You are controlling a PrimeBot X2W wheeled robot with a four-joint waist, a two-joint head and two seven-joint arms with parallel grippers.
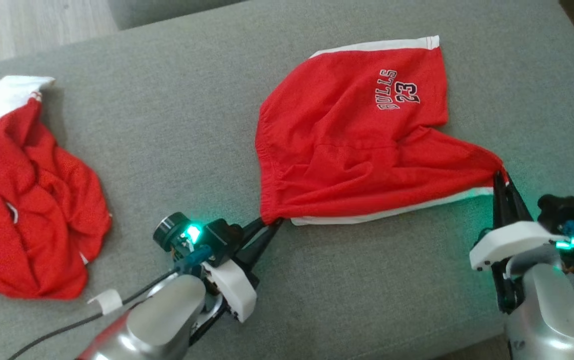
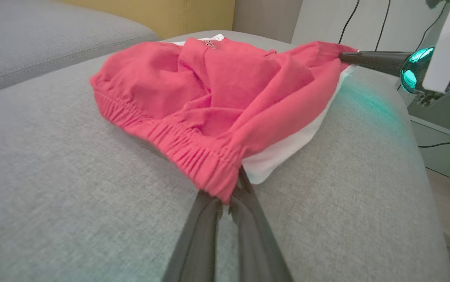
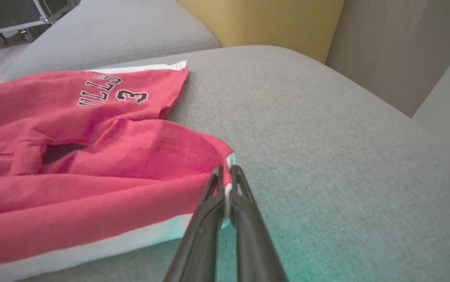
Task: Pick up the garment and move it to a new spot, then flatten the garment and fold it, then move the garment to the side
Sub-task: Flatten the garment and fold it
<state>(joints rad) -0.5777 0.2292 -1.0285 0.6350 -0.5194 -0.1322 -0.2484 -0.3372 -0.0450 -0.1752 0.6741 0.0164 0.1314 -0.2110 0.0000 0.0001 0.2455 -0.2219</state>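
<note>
Both pairs of dark fingers (image 2: pixel 197 235) are clamped tight! The left gripper (image 1: pixel 271 222) pinches the waistband corner of the red cloth shorts with white trim (image 1: pixel 347 145), and the right gripper (image 1: pixel 500 176) nips a leg-hem corner. The shorts lie spread between them on the grey fabric cushion (image 1: pixel 167 125), well apart from a crumpled red garment (image 1: pixel 27 200) on the left.

The garment (image 1: pixel 347 150) is red with white trim and white-edged black lettering, the sofa (image 1: pixel 177 125) plain grey.

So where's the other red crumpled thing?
In the head view, the crumpled red garment lies far left on the grey cushion, apart from the Bulls shorts.
</note>
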